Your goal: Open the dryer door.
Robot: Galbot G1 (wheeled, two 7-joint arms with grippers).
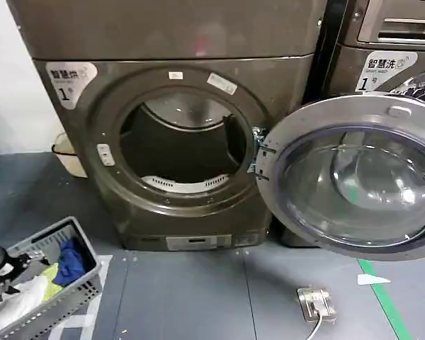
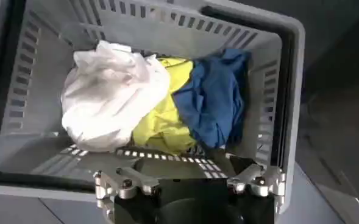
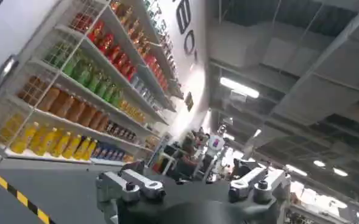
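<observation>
Door: the dryer door [image 1: 354, 177] is hanging swung wide to the right of the dryer [image 1: 177, 142], hinge at the drum opening [image 1: 180, 145]; I am judging the opening done.
Left fingers [image 2: 188, 182]: spread wide, holding nothing, hovering above the laundry basket [image 2: 277, 91] of clothes [image 2: 155, 97].
Right fingers [image 3: 191, 185]: spread wide, empty, pointing up toward shelves of bottles [image 3: 75, 79].
Doing it well: I am keeping both arms clear of the door's swing.
Floor [image 1: 198, 297]: grey, with green tape [image 1: 382, 297] and a metal plate [image 1: 315, 303].

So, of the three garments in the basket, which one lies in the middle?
The yellow garment: it sits between the white garment and the blue garment.
</observation>
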